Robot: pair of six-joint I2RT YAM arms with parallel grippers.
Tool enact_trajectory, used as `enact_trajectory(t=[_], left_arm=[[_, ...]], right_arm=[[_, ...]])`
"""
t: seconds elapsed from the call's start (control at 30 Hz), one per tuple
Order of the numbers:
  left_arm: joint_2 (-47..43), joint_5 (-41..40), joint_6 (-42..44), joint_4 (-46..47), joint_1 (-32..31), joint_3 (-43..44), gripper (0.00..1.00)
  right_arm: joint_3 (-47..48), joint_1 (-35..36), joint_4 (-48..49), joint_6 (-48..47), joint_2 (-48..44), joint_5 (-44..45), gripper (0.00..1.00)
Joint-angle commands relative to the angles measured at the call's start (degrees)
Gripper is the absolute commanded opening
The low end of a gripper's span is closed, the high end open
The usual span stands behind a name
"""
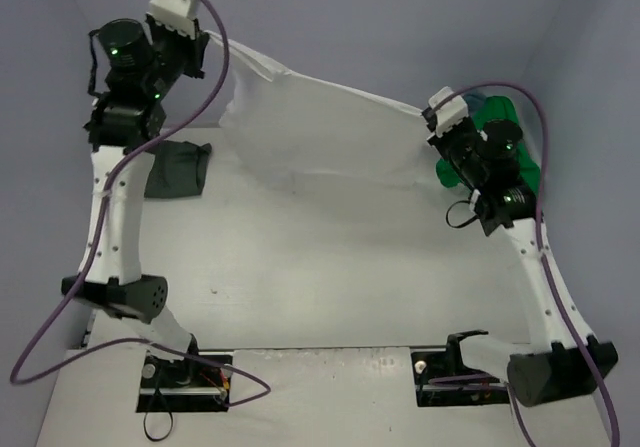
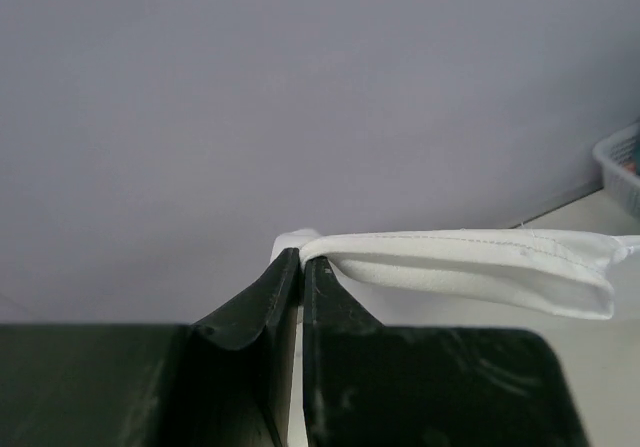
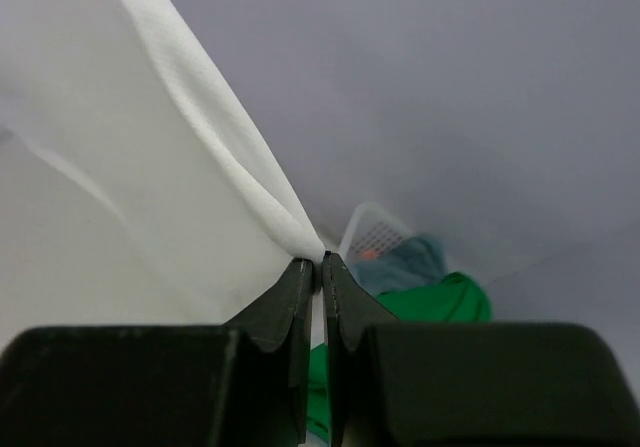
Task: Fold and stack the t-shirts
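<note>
A white t-shirt [image 1: 320,127] hangs stretched in the air over the back of the table, its lower edge touching the surface. My left gripper [image 1: 210,35] is shut on its left top corner, the hem [image 2: 470,267] running off to the right of the closed jaws [image 2: 300,254]. My right gripper [image 1: 428,112] is shut on the right top corner, the cloth [image 3: 170,167] rising to the left of the pinched tips [image 3: 320,259]. A folded dark grey-green t-shirt [image 1: 178,167] lies at the left. A bright green t-shirt [image 1: 505,132] and a teal-blue one [image 3: 410,262] sit behind the right arm.
A white lattice basket [image 3: 375,229] stands at the back right holding the green and teal cloth; its corner [image 2: 625,167] also shows in the left wrist view. Lilac walls close in the table at the back and sides. The arm bases sit at the near edge.
</note>
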Motion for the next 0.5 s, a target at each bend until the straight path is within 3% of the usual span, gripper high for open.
enact_trajectory(t=[0.0,0.17,0.33,0.47], left_arm=[[-11.6,0.9,-4.1,4.3,0.2,-0.8,0.0],[-24.4,7.6,-4.2,-0.2,0.2,-12.3,0.0],[-37.0,7.9,0.1,-6.3,0.2,-21.7,0.0],[-41.2,6.8,1.5,-10.6,0.2,-19.2,0.0]], right_arm=[[3.5,0.4,3.8,1.8,-9.2,0.7,0.0],[5.5,0.6,-13.8,-0.3,-15.3,-5.6,0.0],[5.2,0.6,-23.3,-2.2,-21.7,-9.3,0.0],[6.9,0.6,-25.6,-2.0,-25.2,-8.8,0.0]])
